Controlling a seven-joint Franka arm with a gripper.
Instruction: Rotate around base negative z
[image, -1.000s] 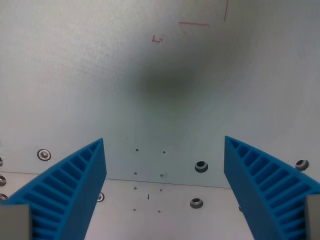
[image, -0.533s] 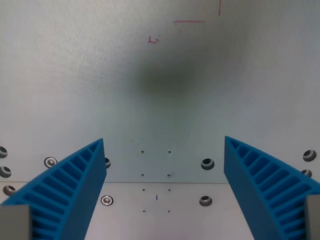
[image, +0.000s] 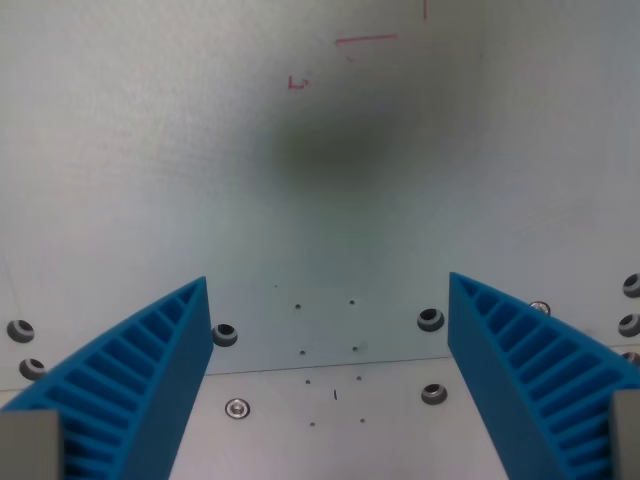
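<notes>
You are looking straight down from the wrist at a pale grey-green metal desk (image: 150, 180). The gripper (image: 330, 375) stands wide apart and empty: its two blue ribbed plastic fingers (image: 140, 385) rise from the bottom corners with bare surface between them.

This task has no object to pick up; its thing is the arm's own motion about the base, so what you steer is the gripper itself, which hangs over the desk and touches nothing.

A straight seam between two panels (image: 320, 366) crosses low in the view, tilted slightly. Round silver bolt heads (image: 430, 320) sit near it on both sides, and a cluster of tiny dark holes (image: 327, 330) lies centred between the fingers. Faint red pen marks (image: 365, 40) show near the top. A soft dark patch (image: 325, 150), probably the arm's shadow, blurs the middle.

To do the turn well, keep height and tilt fixed, leave the gripper as it is, and rotate smoothly. Use the seam and bolts as landmarks: they should slide evenly across the view without growing or shrinking.
</notes>
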